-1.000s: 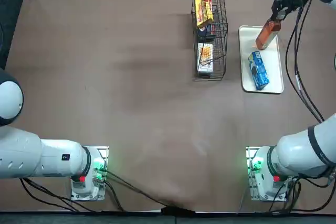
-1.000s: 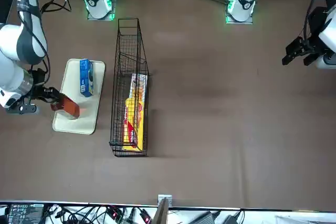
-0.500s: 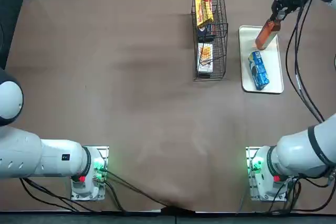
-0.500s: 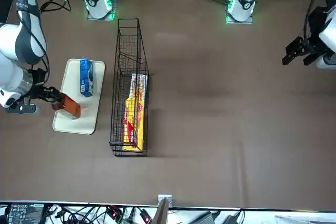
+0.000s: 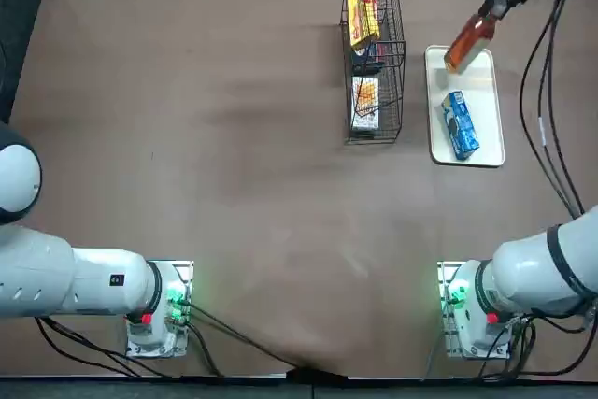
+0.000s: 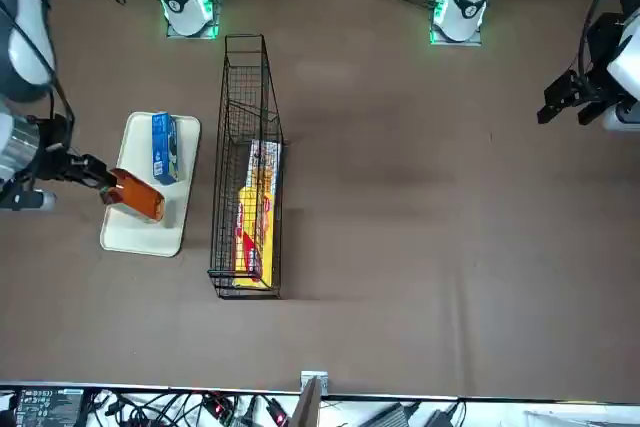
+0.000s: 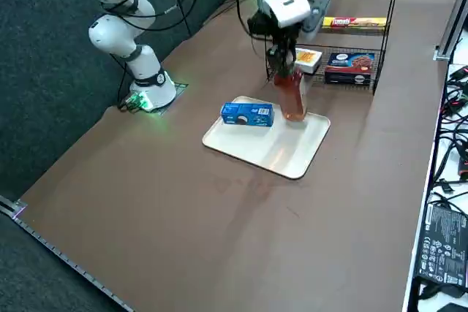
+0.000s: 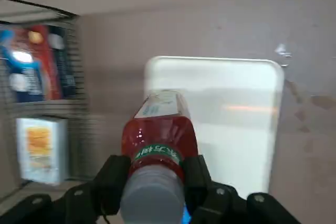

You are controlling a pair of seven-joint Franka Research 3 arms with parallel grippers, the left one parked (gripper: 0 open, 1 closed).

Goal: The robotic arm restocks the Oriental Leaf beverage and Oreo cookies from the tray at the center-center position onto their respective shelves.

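Hand (image 8: 157, 174) around a smooth, slim plastic bottle (image 8: 160, 135)

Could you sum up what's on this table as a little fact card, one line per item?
Robot hand: right gripper, closed around the bottle near its cap, over the far end of the tray
Drink: bottle of reddish-brown tea, tilted
Cookies: blue packet, lying on the tray
Tray: white, rounded corners
Shelves: black wire rack, left of the tray in the overhead view
On the rack: yellow-and-red packet, dark blue box, white box
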